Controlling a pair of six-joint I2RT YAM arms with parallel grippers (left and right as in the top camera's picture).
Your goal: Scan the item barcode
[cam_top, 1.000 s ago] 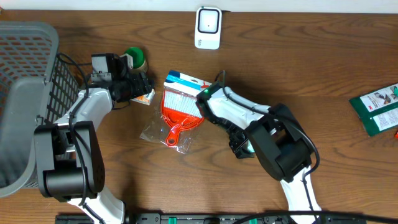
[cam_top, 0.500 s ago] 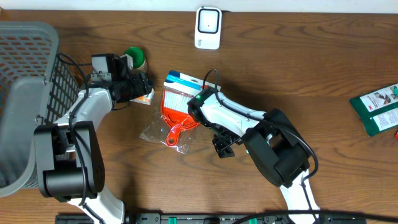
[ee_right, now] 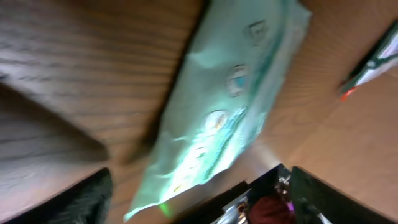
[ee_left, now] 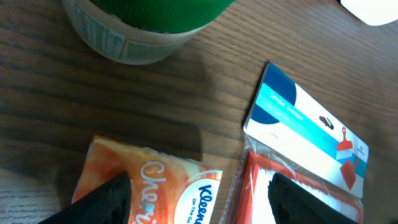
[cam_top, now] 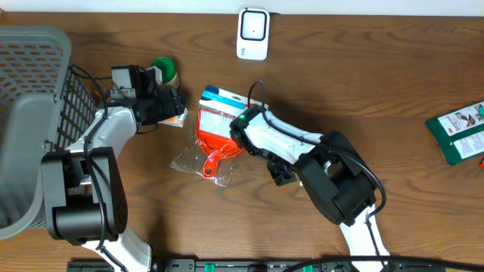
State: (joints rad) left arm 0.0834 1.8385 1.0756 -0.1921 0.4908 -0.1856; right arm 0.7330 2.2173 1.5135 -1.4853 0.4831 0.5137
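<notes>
A pale green soft pack (ee_right: 230, 99), blurred, lies on the wood in the right wrist view. My right gripper (ee_right: 199, 202) is open, its dark fingers (ee_right: 84, 199) standing wide on either side of the pack's near corner. From overhead the right gripper (cam_top: 280, 173) sits mid-table under the forearm, and the arm hides the pack. A white scanner (cam_top: 252, 33) stands at the table's far edge. My left gripper (ee_left: 199, 202) is open over an orange Kleenex pack (ee_left: 155, 186), holding nothing.
A bagged red dustpan and brush set (cam_top: 219, 130) lies between the two arms, and its blue-white header card (ee_left: 305, 134) shows beside the tissues. A green-lidded jar (cam_top: 164, 72) stands behind the left gripper (cam_top: 162, 106). A grey basket (cam_top: 34, 113) fills the left; a green packet (cam_top: 457, 132) lies far right.
The right arm's forearm swung left toward the dustpan set and its gripper shifted a little over the green pack, the jaws narrowing somewhat. The left arm has stayed still.
</notes>
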